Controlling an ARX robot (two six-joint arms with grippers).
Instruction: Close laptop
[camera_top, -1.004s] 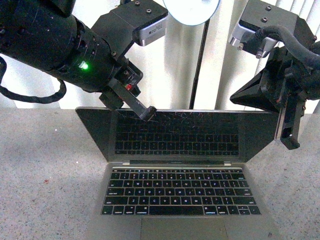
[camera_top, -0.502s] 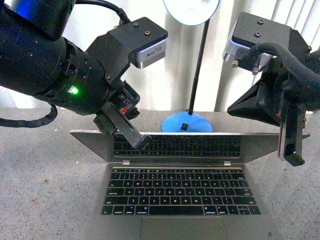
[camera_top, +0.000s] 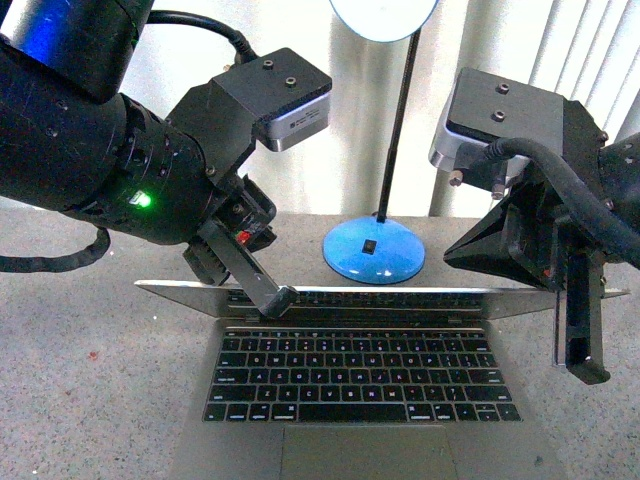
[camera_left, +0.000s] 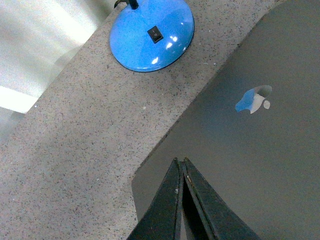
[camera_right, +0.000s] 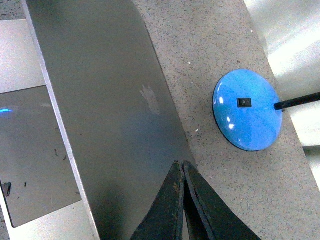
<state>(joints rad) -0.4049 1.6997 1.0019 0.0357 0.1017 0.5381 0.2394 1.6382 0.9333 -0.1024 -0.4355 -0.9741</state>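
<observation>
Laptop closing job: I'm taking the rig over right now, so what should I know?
Left gripper shut, tip on the lid's top edge, left of centre.
Right gripper shut, by the lid's right corner; contact unclear.
Laptop sits on the table, in front of the blue lamp base.
Done: lid tilted well down over the keyboard.
Left: push it flat shut.

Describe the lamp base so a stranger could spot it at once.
On the grey speckled table, find the silver laptop in the middle. Just behind its partly closed lid sits the lamp base, a thin black stem rising from it. It alone is glossy blue: a round dome with a small black switch.
</observation>
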